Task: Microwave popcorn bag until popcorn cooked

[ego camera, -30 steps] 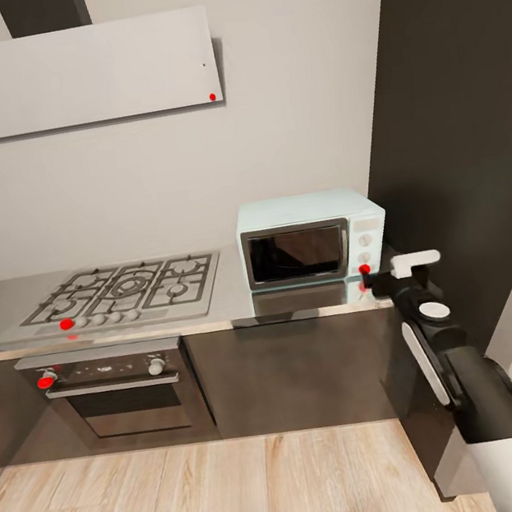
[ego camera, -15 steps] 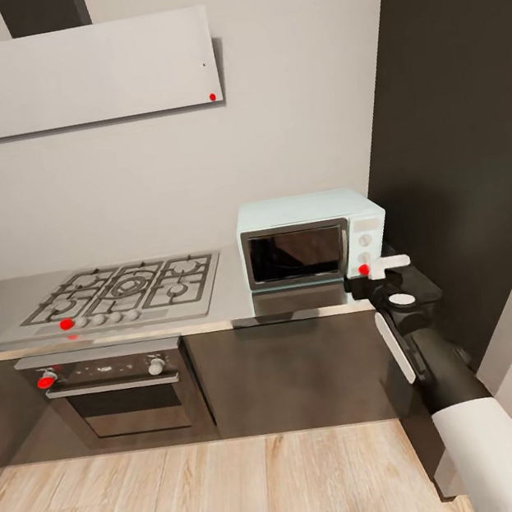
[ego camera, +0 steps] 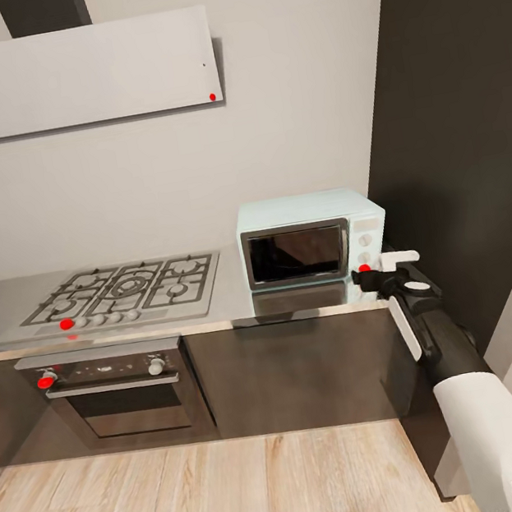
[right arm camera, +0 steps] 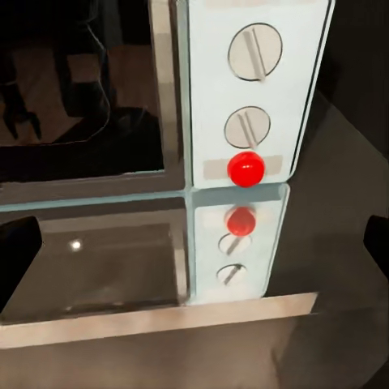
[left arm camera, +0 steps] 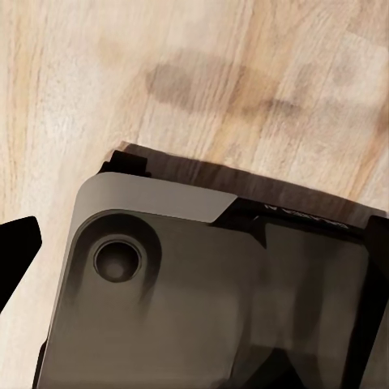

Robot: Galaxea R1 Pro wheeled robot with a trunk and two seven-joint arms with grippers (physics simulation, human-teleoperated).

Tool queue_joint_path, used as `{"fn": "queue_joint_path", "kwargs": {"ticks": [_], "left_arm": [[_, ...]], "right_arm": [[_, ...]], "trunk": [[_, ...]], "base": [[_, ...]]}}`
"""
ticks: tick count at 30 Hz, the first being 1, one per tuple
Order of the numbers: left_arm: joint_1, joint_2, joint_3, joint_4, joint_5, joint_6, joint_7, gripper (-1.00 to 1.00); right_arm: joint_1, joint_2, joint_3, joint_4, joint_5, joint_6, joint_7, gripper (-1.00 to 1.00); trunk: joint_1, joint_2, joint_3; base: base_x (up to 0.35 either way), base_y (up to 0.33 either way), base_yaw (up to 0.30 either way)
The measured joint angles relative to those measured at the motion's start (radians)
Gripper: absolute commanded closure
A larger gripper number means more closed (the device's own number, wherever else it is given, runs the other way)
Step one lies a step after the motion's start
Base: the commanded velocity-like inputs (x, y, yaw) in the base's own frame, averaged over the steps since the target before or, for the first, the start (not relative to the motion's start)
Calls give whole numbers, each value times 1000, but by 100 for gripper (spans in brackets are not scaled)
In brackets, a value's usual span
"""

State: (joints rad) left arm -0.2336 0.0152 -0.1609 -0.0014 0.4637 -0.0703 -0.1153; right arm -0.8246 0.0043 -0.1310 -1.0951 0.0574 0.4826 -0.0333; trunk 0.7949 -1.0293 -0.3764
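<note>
- The microwave (ego camera: 313,237), a pale blue box with a dark glass door, stands shut on the grey countertop (ego camera: 237,292), against the wall at the worktop's end next to a tall dark panel (ego camera: 460,130).
- The right gripper (ego camera: 369,274) reaches in at the microwave's lower front corner, just before the red dot (ego camera: 364,269) under the control panel's two knobs (ego camera: 363,248).
- In the right wrist view, the red dot (right arm camera: 245,168) sits directly below the lower knob (right arm camera: 247,127), mirrored in the glossy countertop (right arm camera: 340,243); dark fingertips (right arm camera: 16,251) show well apart at either edge, so the jaws are spread and hold nothing.
- A gas hob (ego camera: 117,294) lies on the countertop on the far side of the microwave from the panel, with a built-in oven (ego camera: 116,388) beneath it and a pale hood (ego camera: 72,77) above.
- The left wrist view looks down on wooden floor (left arm camera: 203,81) and a grey body part of the robot (left arm camera: 203,292); whether the left gripper is spread or clenched cannot be told.
</note>
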Motion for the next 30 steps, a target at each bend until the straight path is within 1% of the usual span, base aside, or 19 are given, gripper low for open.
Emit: {"fn": "queue_joint_path", "kwargs": {"ticks": [1, 3, 4, 5, 7, 11, 19, 30], "left_arm": [[0, 0, 0, 0, 0, 0, 0, -100], [0, 0, 0, 0, -1, 0, 0, -100], [0, 0, -1, 0, -1, 0, 0, -100], [0, 0, -1, -1, -1, 0, 0, -100], [0, 0, 0, -1, -1, 0, 0, -100], [0, -1, 0, -2, -2, 0, 0, -100], [0, 0, 1, -2, -4, 0, 0, -100], [0, -2, 1, -2, -4, 0, 0, -100]], "right_arm": [[0, 0, -2, 1, 0, -4, 12, -100], [0, 0, -8, 11, -3, -26, 74, -100], [0, -4, -18, 36, -3, -35, 127, -100], [0, -11, -29, 60, -1, -39, 159, -100], [0, -27, -63, 110, 3, -56, 198, -100], [0, -31, -87, 132, 6, -74, 214, -100], [0, -29, -92, 135, 8, -76, 215, -100], [0, -22, -89, 133, 13, -75, 218, -100]], "trunk": [[0, 0, 0], [0, 0, 0], [0, 0, 0], [0, 0, 0], [0, 0, 0], [0, 0, 0], [0, 0, 0], [0, 0, 0]], "base": [[0, 0, 0], [0, 0, 0], [0, 0, 0], [0, 0, 0], [0, 0, 0], [0, 0, 0], [0, -116, 0], [5, -5, 0]]}}
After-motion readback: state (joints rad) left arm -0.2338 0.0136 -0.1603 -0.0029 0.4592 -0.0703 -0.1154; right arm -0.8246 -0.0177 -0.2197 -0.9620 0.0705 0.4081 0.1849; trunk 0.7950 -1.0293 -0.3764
